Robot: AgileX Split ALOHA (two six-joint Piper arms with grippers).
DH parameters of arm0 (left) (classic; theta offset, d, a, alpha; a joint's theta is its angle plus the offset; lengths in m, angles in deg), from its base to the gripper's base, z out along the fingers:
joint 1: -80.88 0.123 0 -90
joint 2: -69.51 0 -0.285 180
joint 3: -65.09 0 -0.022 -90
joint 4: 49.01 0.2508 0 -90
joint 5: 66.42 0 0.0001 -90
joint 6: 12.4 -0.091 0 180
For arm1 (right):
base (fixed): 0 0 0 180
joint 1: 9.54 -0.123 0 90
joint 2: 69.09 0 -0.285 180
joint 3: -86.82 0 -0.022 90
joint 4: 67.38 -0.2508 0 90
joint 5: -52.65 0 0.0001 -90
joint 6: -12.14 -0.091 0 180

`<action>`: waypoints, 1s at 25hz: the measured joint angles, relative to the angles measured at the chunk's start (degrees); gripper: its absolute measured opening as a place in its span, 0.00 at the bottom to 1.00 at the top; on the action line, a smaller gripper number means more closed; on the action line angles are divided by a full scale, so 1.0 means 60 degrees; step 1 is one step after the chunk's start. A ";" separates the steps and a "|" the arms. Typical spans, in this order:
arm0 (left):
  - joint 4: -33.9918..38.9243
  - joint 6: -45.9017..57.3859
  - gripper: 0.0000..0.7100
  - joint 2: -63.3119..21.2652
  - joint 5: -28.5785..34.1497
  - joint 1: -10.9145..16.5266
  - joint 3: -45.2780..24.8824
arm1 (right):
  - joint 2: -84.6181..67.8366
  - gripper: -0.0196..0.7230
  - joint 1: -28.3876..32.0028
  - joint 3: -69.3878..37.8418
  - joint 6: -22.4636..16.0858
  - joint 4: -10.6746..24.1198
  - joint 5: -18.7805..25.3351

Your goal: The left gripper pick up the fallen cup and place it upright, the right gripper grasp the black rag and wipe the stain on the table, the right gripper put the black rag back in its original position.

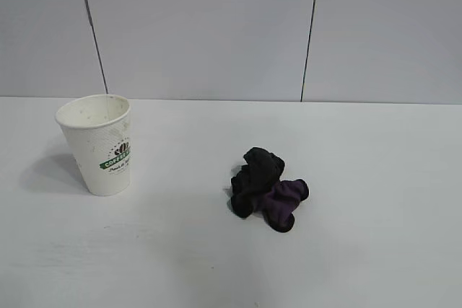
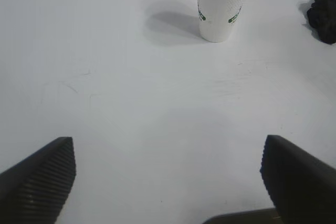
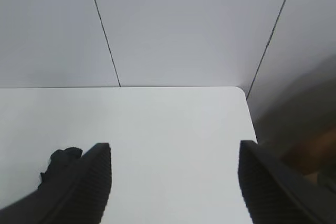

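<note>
The white paper cup [image 1: 100, 144] with a green logo stands upright on the left of the white table [image 1: 375, 178]; it also shows far off in the left wrist view as cup [image 2: 222, 4]. The black rag [image 1: 266, 188] with purple patches lies bunched near the table's middle, and rag [image 2: 323, 14] and rag [image 3: 59, 163] show in the wrist views. My left gripper [image 2: 168, 169] is open over bare table, well back from the cup. My right gripper [image 3: 175, 174] is open with nothing between its fingers, the rag beside one finger. No stain shows. Neither arm appears in the exterior view.
A grey panelled wall [image 1: 216, 27] rises behind the table's far edge. The table's rounded corner [image 3: 239, 92] and side edge show in the right wrist view, with a dark floor beyond.
</note>
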 joint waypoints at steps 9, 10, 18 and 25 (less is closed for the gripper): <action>0.0000 0.0000 0.97 0.0000 0.0000 0.0000 0.0000 | -0.3734 0.67 -0.0115 -0.4351 -0.0667 0.0237 -0.0783; 0.0000 0.0000 0.97 0.0000 0.0000 0.0000 0.0000 | -0.3793 0.67 -0.0215 -0.4714 -0.0804 0.0293 -0.0821; 0.0000 0.0000 0.97 0.0000 0.0000 0.0000 0.0000 | -0.3817 0.67 -0.1466 -0.6889 -0.1267 0.0884 -0.1504; 0.0000 0.0000 0.97 0.0000 0.0000 0.0000 0.0000 | -0.3817 0.67 -0.1828 -0.7499 -0.1403 0.1017 -0.1721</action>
